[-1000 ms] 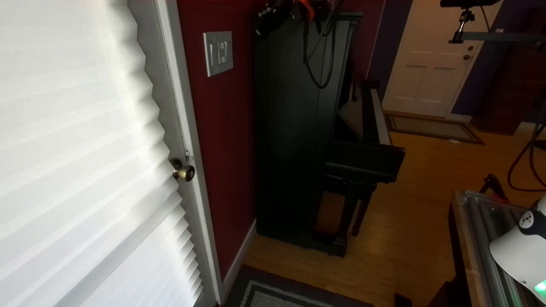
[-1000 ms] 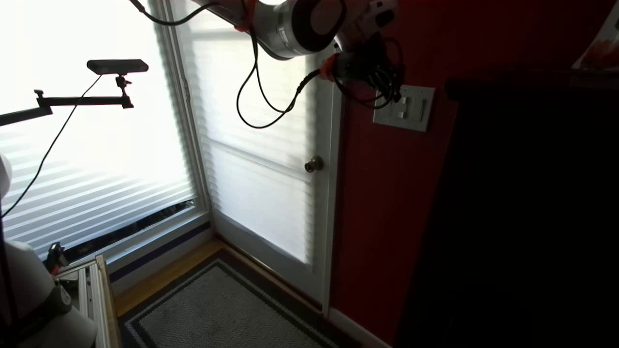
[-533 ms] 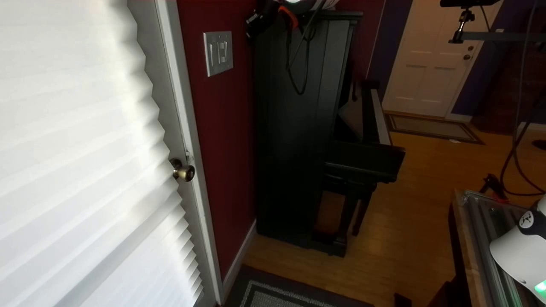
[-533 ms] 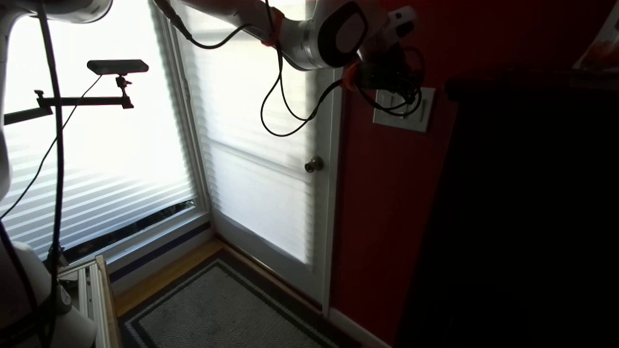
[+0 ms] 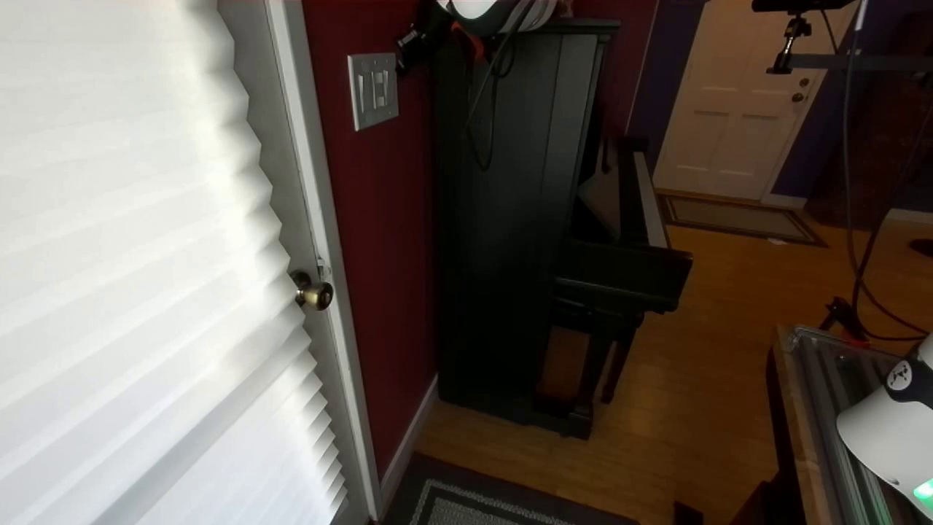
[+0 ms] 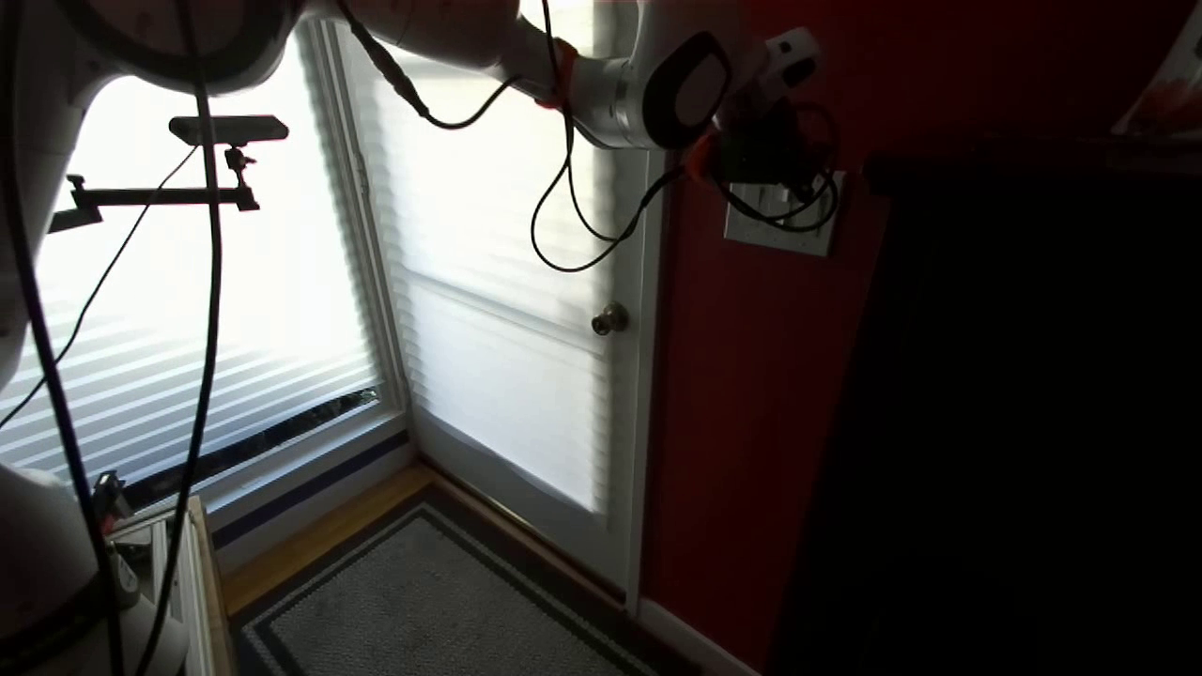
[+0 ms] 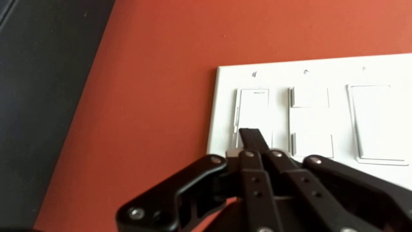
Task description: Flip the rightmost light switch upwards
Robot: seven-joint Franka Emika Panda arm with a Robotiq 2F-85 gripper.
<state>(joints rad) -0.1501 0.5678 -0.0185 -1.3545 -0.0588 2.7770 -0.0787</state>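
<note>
The pale wall plate [image 5: 375, 121] is on the red wall in both exterior views [image 6: 778, 242]. It fills the right of the wrist view [image 7: 225, 83], which seems upside down, since the dark cabinet side lies left there. The rightmost light switch [image 7: 254, 112] is the flat paddle at the plate's left in that view. It is too small or covered to make out outside. My gripper [image 7: 251, 137] is shut, with its fingertips together over the paddle's lower part in that picture. Contact cannot be told. The gripper also shows by the plate in both exterior views [image 5: 410, 49] [image 6: 798, 183].
Other switches [image 7: 310, 122] sit beside the paddle. A dark upright piano [image 5: 503, 233] stands close beside the plate. A door with a brass doorknob [image 5: 315, 294] is on the plate's other side. Cables [image 6: 582, 268] hang from my arm.
My arm has moved left and slightly down to the plate in an exterior view, and right and down in front of it in an exterior view. The switches show no visible change.
</note>
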